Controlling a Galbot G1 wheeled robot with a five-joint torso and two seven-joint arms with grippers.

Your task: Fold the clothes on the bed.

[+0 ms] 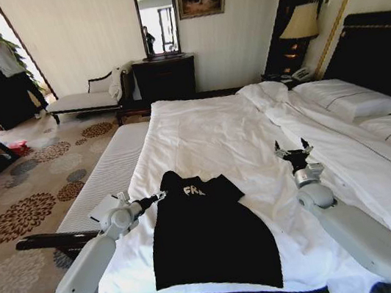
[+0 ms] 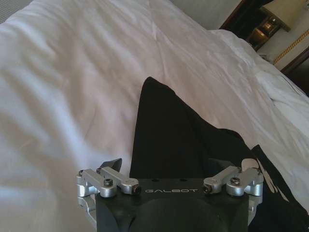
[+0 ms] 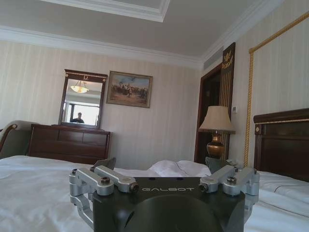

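The black T-shirt (image 1: 210, 237) is seen spread flat on the white sheet near the foot of the bed (image 1: 208, 133), its hem lying toward the robot and the white lettering partly covered by a fold at the chest. At its left shoulder edge the left gripper (image 1: 160, 195) is held low, pointed at the cloth; from the left wrist view the fingers are found spread apart with a peak of black fabric (image 2: 174, 140) lying between and ahead of them, nothing clamped. The right gripper (image 1: 292, 149) is raised over bare sheet well to the right of the shirt, its fingers parted too and nothing gripped. Beyond, the rumpled duvet (image 1: 303, 118) and pillows (image 1: 347, 96) are noted by the dark headboard (image 1: 381, 50)
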